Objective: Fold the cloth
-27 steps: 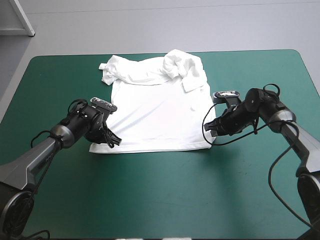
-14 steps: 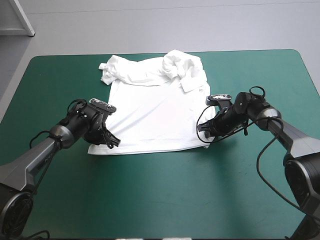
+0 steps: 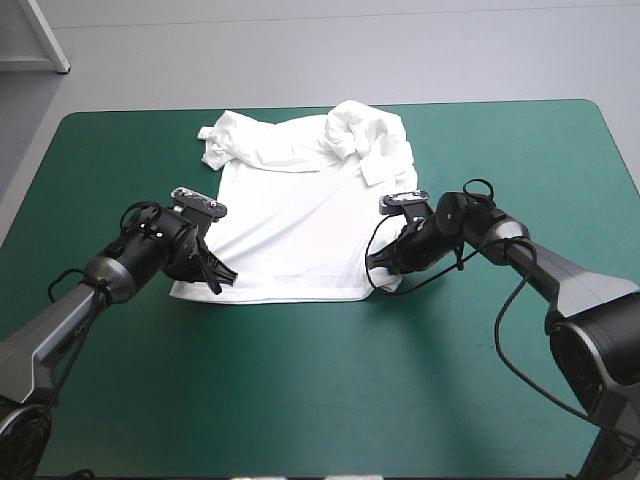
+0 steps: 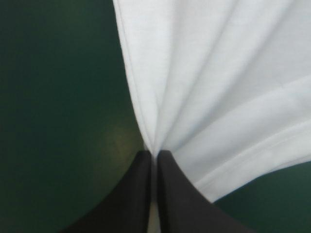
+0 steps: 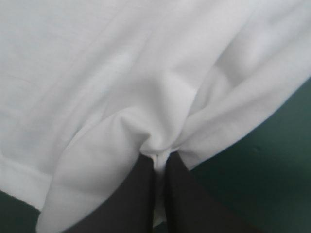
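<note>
The white T-shirt (image 3: 300, 215) lies on the teal-green cover, its body spread flat, its sleeves and collar bunched toward the far edge. My left gripper (image 3: 222, 280) is shut on the T-shirt at the near left hem corner; in the left wrist view the T-shirt (image 4: 218, 87) fans out in creases from the left gripper (image 4: 154, 155). At the near right hem corner my right gripper (image 3: 380, 280) is shut on the T-shirt too. Seen from the right wrist, the T-shirt (image 5: 121, 73) puckers into the right gripper (image 5: 160, 158).
The bunched sleeves (image 3: 360, 135) form a crumpled ridge near the table's far edge. Bare teal-green cover (image 3: 320, 390) stretches between the hem and the near edge, and also on both sides of the shirt.
My right gripper has slid leftward, pulling the right hem corner inward so the shirt's body is narrower. The left gripper has risen slightly with its corner.
</note>
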{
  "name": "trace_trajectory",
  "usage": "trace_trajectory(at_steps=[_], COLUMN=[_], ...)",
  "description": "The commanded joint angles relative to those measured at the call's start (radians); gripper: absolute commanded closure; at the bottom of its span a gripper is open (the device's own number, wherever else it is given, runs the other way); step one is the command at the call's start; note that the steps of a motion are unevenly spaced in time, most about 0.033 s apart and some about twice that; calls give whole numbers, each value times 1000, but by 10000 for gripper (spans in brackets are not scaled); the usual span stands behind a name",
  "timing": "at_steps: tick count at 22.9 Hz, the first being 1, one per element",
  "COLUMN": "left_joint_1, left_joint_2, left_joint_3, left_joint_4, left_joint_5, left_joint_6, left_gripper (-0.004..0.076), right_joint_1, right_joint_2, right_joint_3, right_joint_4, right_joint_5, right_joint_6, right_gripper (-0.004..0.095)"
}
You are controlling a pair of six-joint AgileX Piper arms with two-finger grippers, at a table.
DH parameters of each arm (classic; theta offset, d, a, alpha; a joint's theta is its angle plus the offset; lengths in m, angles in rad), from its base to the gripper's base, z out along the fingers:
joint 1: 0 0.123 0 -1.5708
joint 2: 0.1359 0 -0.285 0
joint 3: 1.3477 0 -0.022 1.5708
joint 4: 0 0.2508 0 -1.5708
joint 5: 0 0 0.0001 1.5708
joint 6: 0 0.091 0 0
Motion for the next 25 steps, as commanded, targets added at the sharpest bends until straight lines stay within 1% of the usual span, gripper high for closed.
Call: trace_trajectory(at_steps=[1,4,6,7,10,11,12,13,15,16,20,25], left_joint_1=[-1,-1,-1,-1,-1,-1,-1,-1,-1,-1,-1,-1], left_joint_2=[-43,-43,-43,-43,-43,-43,-43,-43,-43,-43,-43,-43], left_joint_3=[-26,-37,-57,-84,-188,-253,-302,-382,-512,-607,-918,-1150], left_joint_4=[23,23,23,30,86,116,129,150,185,206,211,211], left_joint_5=[-31,-38,-39,-39,-17,-1,7,19,28,28,28,52], left_joint_6=[-10,-10,-10,-10,-8,-8,-8,-8,-6,-6,101,198], left_gripper=[703,703,703,703,703,703,703,703,703,703,703,703], right_joint_1=[16,16,16,16,16,16,16,16,16,16,16,16], right_joint_2=[-6,-33,-64,-95,-154,-170,-175,-184,-191,-191,-191,-191], right_joint_3=[-1,-15,-51,-93,-217,-296,-331,-414,-559,-632,-957,-1201], right_joint_4=[-2,-25,-62,-108,-185,-221,-235,-249,-272,-282,-338,-361], right_joint_5=[6,2,0,0,11,26,32,53,66,70,124,191], right_joint_6=[-6,8,40,81,134,156,161,161,161,161,158,136], right_gripper=[921,921,921,921,921,921,921,921,921,921,921,921])
